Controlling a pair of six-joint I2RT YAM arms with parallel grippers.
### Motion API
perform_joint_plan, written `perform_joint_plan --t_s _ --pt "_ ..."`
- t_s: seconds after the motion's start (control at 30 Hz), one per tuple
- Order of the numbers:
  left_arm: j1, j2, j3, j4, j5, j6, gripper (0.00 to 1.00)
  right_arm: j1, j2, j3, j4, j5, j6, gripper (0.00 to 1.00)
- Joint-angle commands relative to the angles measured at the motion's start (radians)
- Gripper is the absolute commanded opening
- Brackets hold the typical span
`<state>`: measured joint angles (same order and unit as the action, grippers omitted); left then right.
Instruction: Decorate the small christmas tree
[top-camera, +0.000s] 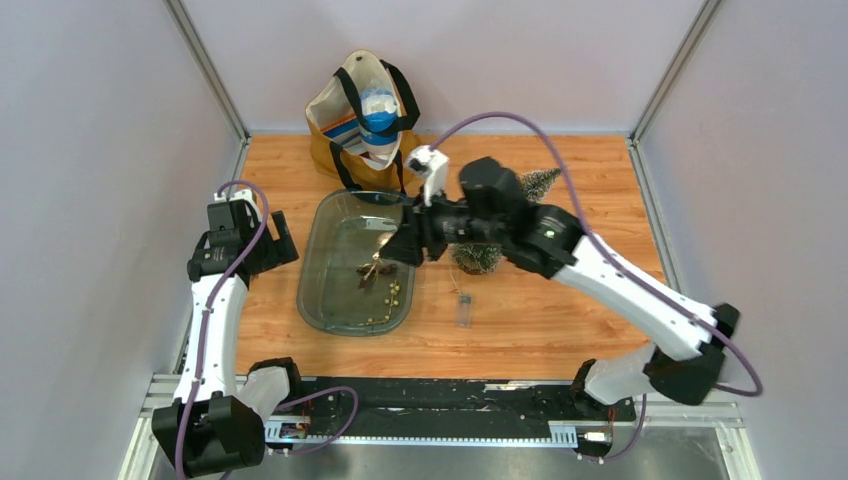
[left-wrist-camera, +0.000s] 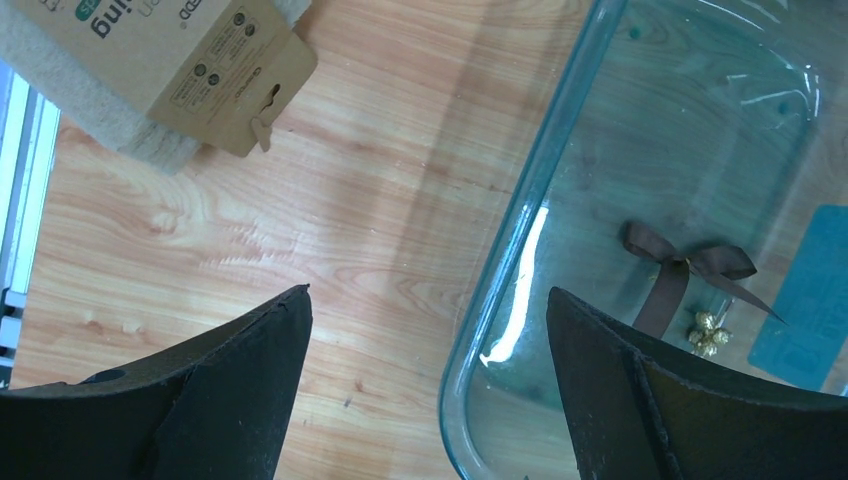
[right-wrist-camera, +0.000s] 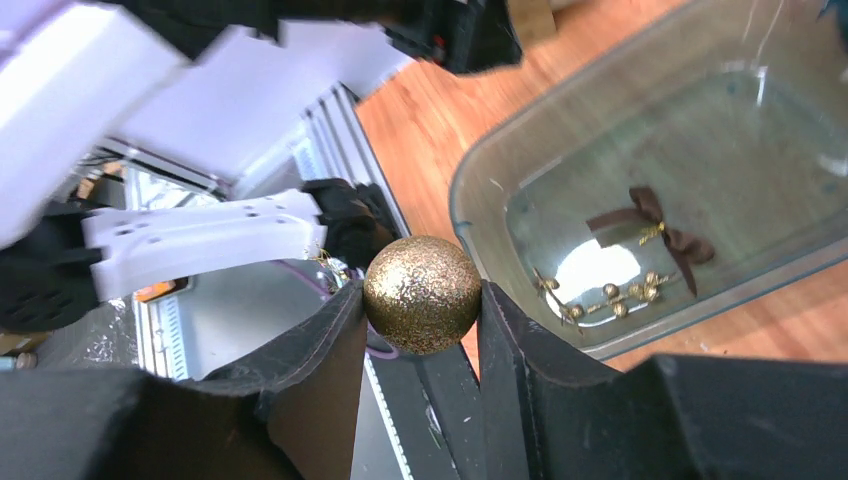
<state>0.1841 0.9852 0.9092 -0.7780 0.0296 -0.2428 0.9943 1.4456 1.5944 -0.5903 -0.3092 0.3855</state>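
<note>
The small christmas tree (top-camera: 536, 183) stands upright on the wooden table right of the clear tray (top-camera: 325, 285), mostly hidden behind my right arm. Over the tray's right side, my right gripper (top-camera: 400, 247) is shut on a gold glitter ball (right-wrist-camera: 422, 293), pinched between both fingers (right-wrist-camera: 330, 350). A brown ribbon bow (right-wrist-camera: 650, 225) and small gold beads (right-wrist-camera: 612, 296) lie in the tray (right-wrist-camera: 480, 190). My left gripper (left-wrist-camera: 428, 310) hangs wide open and empty over the tray's left rim (left-wrist-camera: 520, 230); the bow (left-wrist-camera: 690, 265) shows in that view.
A tan tote bag (top-camera: 362, 120) with dark straps stands at the back, touching the tray's far end; a separate grey fuzzy thing with a cardboard tag (left-wrist-camera: 190, 60) shows in the left wrist view. A small clear box on a thin wire (top-camera: 463, 310) lies right of the tray. Grey walls close in three sides.
</note>
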Motion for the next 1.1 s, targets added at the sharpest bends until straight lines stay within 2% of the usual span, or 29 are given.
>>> perform_joint_plan --t_s 0.0,0.17,0.33,0.4,0.57,1.07 --pt "0.008 -0.002 -0.003 0.026 0.047 0.027 0.94 -0.055 -0.186 -0.028 0.034 -0.080 -0.056 0.32" --pt "0.008 -0.008 -0.006 0.032 0.096 0.042 0.94 -0.199 -0.339 -0.063 0.004 -0.105 -0.028 0.31" --pt "0.008 -0.011 -0.010 0.039 0.122 0.048 0.94 -0.371 -0.413 -0.044 -0.074 -0.140 -0.033 0.29" --pt "0.008 -0.010 -0.010 0.039 0.127 0.050 0.94 -0.471 -0.416 -0.033 -0.100 -0.188 -0.034 0.28" --pt "0.008 -0.003 -0.010 0.040 0.135 0.051 0.94 -0.632 -0.406 0.013 -0.147 -0.260 -0.034 0.27" --pt "0.008 0.012 -0.010 0.040 0.147 0.054 0.93 -0.916 -0.395 0.068 -0.164 -0.344 -0.039 0.27"
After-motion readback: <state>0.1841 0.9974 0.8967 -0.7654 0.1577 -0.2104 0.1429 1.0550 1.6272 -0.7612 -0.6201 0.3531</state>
